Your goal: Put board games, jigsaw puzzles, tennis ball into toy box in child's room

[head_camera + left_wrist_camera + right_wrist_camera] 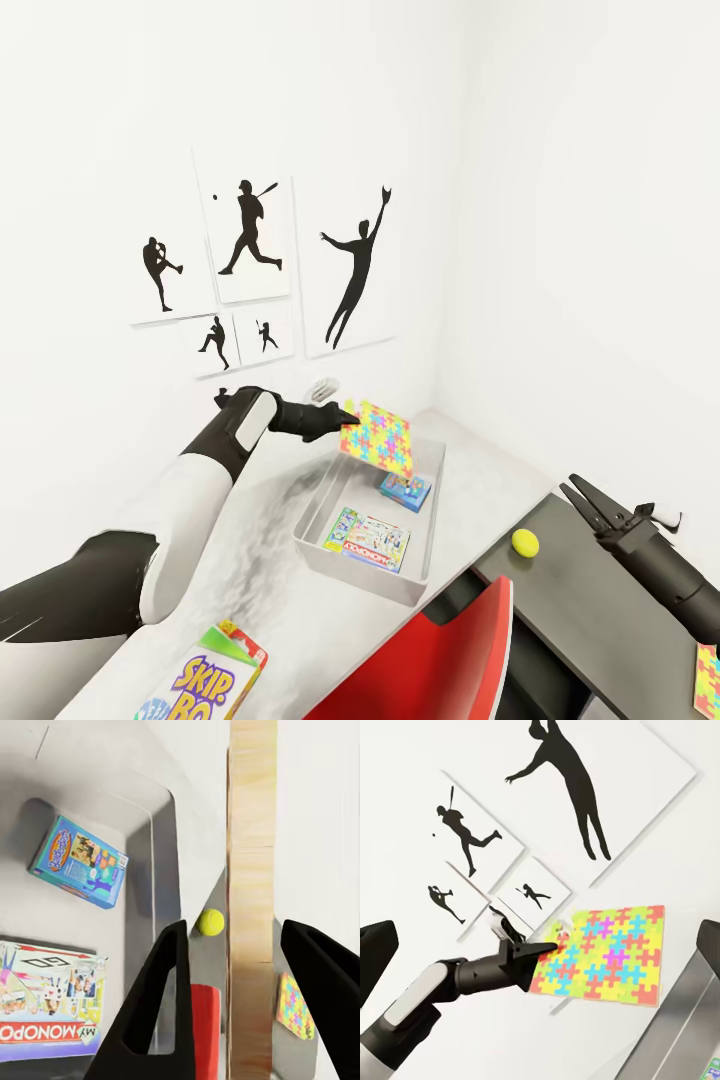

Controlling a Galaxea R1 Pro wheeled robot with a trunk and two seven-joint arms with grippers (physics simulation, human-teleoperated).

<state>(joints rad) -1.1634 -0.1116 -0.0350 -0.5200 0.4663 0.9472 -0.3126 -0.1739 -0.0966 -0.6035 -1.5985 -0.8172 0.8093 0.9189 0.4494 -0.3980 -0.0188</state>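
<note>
Holding jigsaw puzzle [377, 436] over toy box [318, 505] w/ left tool [349, 419].

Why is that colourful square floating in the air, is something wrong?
Nothing is wrong: the left hand pinches the jigsaw puzzle by one edge, tilted, above the toy box. A second jigsaw puzzle lies on the dark table.

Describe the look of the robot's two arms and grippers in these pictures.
The left arm has glossy white shells with black joints and a black forearm, ending in a black left gripper with slim pointed fingers. The right arm is dark grey-black; the right gripper has tapered black fingers and a small white fitting.
</note>
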